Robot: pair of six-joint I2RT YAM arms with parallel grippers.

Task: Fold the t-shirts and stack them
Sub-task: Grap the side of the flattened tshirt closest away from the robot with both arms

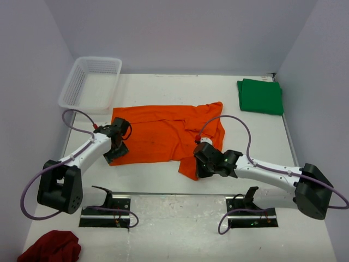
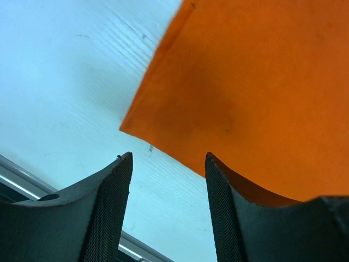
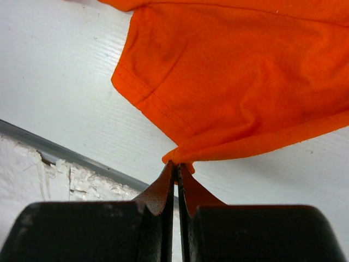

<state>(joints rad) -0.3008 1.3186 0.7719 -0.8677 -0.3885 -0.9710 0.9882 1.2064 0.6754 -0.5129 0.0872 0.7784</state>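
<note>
Right gripper (image 3: 177, 166) clamps shut on a bunched near edge of the orange shirt (image 1: 163, 131), which lies spread across the middle of the table (image 1: 158, 183). Left gripper (image 2: 169, 158) stands open at the shirt's near left corner, gripping nothing. Green shirt (image 1: 260, 96) sits folded at the far right corner, well apart. White basket (image 1: 90, 82) stands far left; red cloth (image 1: 49, 248) lies by the left base.

The orange shirt (image 1: 163, 134) lies spread mostly flat across the middle of the table, wrinkled, its right side bunched and one sleeve (stitched hem showing) drawn toward the near edge. The green shirt (image 1: 260, 96) sits folded at the far right corner, well apart.
</note>
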